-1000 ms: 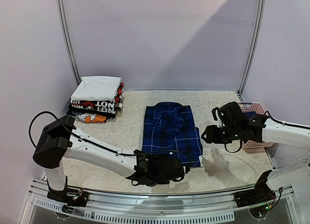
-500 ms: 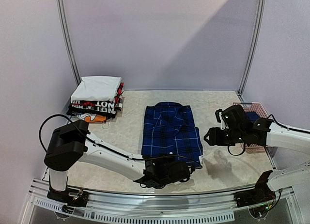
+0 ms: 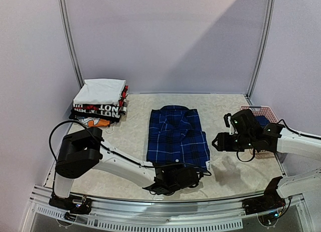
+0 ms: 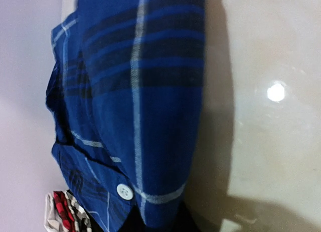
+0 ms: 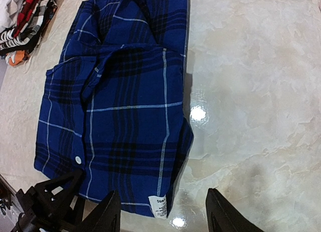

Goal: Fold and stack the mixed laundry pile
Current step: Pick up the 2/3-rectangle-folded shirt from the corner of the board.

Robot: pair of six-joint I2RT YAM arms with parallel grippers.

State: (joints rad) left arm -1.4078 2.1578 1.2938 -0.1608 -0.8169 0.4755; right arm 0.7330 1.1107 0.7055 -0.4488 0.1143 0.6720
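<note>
Top external: folded plaid shirt (image 3: pixel 177 137) lies flat mid-table (image 3: pixel 131 137), collar to the far side. Left gripper (image 3: pixel 175 175) sits at the shirt's near hem; the left wrist view is part cloth, part bare table with the fingers hidden, so can't tell if it's clamped or apart. Right gripper (image 5: pixel 161 202) hovers just right of the shirt, fingers apart, nothing between them. Folded stack (image 3: pixel 100 99) far left, pink basket (image 3: pixel 266 110) far right

Lab test booth: plain lilac panel walls (image 3: pixel 165 41), metal corner posts (image 3: pixel 70 41) far, robot arms (image 3: pixel 120 164) bolted at near table (image 3: pixel 130 137) edge.
</note>
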